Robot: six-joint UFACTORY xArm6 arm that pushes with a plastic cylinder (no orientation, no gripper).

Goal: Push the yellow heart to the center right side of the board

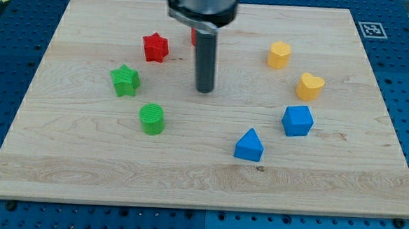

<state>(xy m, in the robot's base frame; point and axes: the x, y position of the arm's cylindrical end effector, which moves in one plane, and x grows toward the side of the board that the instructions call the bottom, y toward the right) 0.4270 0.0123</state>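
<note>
The yellow heart [310, 86] lies on the wooden board [201, 177] at the view's right, just above the blue cube [297, 121]. My tip [204, 91] rests on the board near the middle, well to the left of the heart and apart from every block. A yellow pentagon-like block [279, 54] lies up and left of the heart.
A blue triangular block [249, 145] lies below the middle. A red star [155, 47], a green star [125, 80] and a green cylinder [152, 119] are at the left. A red block [193, 37] is mostly hidden behind the rod.
</note>
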